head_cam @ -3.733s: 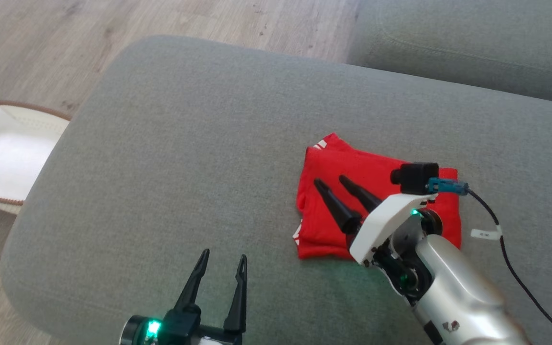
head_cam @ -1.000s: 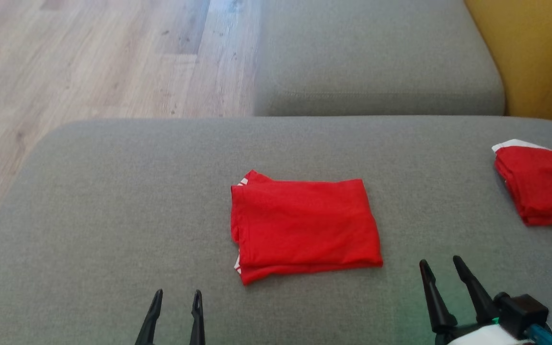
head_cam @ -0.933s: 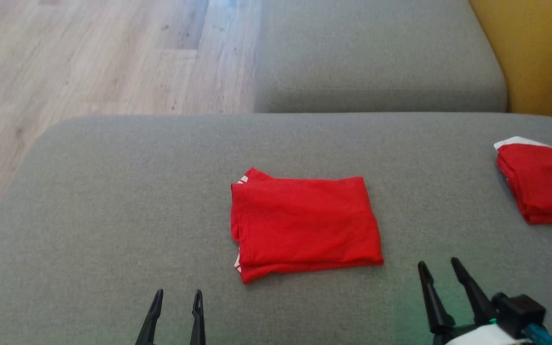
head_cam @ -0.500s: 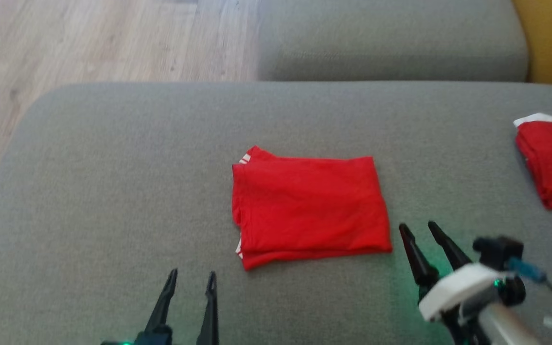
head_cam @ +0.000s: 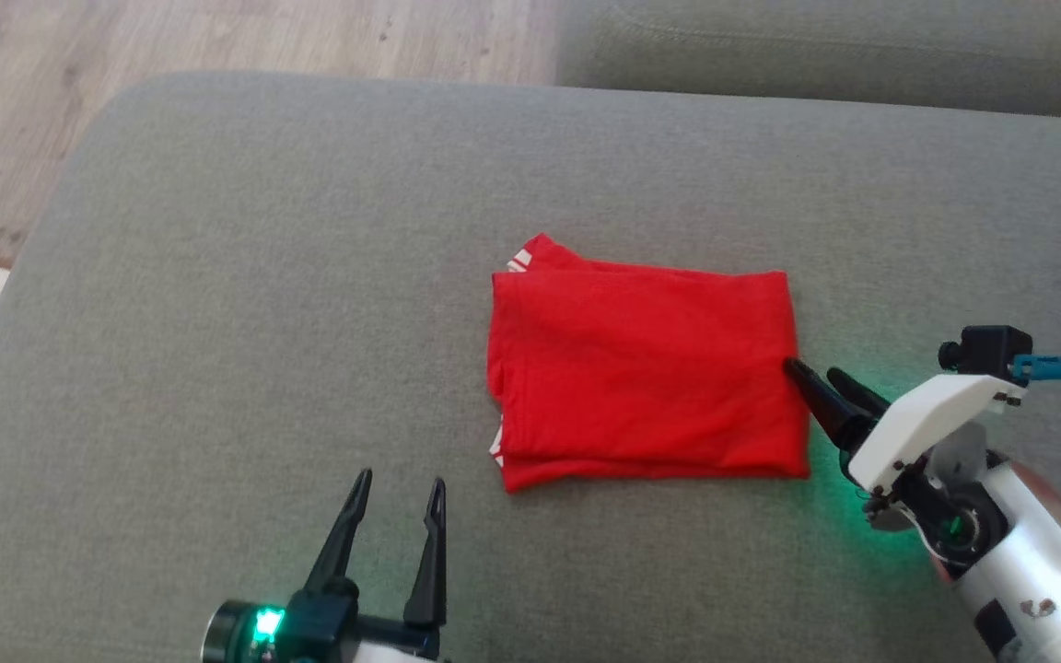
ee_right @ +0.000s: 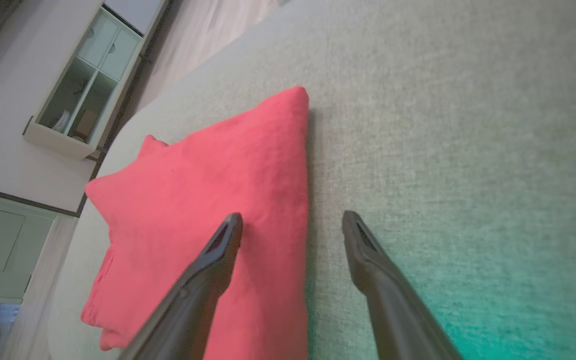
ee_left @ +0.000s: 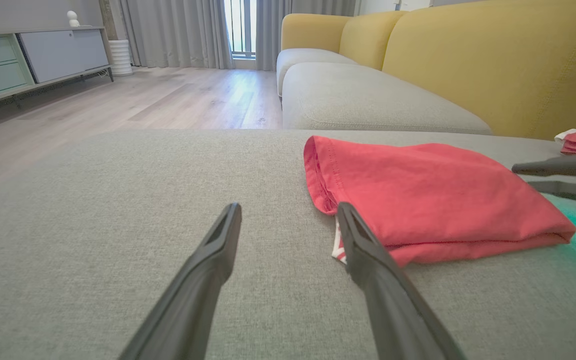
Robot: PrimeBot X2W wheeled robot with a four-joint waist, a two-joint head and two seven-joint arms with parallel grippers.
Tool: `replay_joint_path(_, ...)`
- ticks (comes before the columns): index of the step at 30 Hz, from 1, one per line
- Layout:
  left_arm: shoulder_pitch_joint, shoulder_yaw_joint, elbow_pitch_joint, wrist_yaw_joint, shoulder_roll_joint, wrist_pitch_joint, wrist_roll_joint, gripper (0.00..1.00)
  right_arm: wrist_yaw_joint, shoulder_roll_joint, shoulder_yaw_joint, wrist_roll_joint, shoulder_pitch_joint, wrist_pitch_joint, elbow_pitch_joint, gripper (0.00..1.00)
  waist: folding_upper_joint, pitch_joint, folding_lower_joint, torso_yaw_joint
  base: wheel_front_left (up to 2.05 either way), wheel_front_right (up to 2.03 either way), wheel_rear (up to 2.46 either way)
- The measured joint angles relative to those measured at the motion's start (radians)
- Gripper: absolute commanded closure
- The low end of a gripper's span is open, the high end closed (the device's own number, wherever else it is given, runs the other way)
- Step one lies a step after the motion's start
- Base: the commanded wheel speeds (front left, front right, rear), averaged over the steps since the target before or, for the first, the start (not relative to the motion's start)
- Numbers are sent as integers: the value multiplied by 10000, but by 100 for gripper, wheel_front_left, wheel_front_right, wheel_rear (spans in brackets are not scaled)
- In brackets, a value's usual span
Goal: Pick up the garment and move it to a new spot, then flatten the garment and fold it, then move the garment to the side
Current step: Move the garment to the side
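Cloth of bright red: the garment [head_cam: 646, 373] is folded into a flat, roughly square stack of layers. A bit of white striped trim peeps out at its upper-left corner and along its lower-left edge in the head view. Its top surface is faintly creased. It lies on the grey sofa cushion [head_cam: 263, 276], slightly right of centre in that frame.

From the lower right of the frame the right tool [head_cam: 810, 368] points in with its two dark fingers spread apart, tips at the middle of the garment's right edge. In the right wrist view one finger is over the red cloth and the other over bare cushion, so the edge runs between them. Whether either finger touches the cloth cannot be told.

At the lower left the left tool [head_cam: 401, 478], also spread and holding nothing, sits near the garment's lower-left corner but apart from it.
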State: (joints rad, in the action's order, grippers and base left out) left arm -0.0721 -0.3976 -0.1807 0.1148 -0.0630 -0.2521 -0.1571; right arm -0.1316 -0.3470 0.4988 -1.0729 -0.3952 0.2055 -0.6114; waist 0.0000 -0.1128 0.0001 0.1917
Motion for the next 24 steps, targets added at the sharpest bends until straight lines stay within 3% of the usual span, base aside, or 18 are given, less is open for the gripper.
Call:
replay_joint_path(6,298,-27,-4,10,23,0,0,0,0,-130,222,-1014,-107,606,-67,0,0,-244,-1,183,0,0,0)
replay_joint_path(9,298,-40,-10,13,42,0,0,0,0,-194,430,-1244,-253,637,2,51,0,-353,-1,203,0,0,0)
replay_joint_path(11,300,-86,-10,50,44,0,2,0,0,-240,533,-1361,-290,633,54,76,0,-429,-1,207,0,0,0)
replay_joint_path(12,310,-119,-12,59,44,0,2,0,0,-278,594,-1427,-290,631,82,93,0,-468,-1,209,0,0,0)
replay_joint_path(13,326,-157,-12,86,46,0,8,0,0,-339,669,-1436,-291,594,146,100,0,-503,0,211,0,0,0)
replay_joint_path(18,602,-198,-13,94,58,0,13,0,0,-633,920,-1622,-454,374,445,100,0,-693,-1,161,0,0,0)
replay_joint_path(24,703,-192,8,144,61,0,13,0,0,-1601,1179,-1572,-795,130,901,100,0,-907,-1,-103,0,0,0)
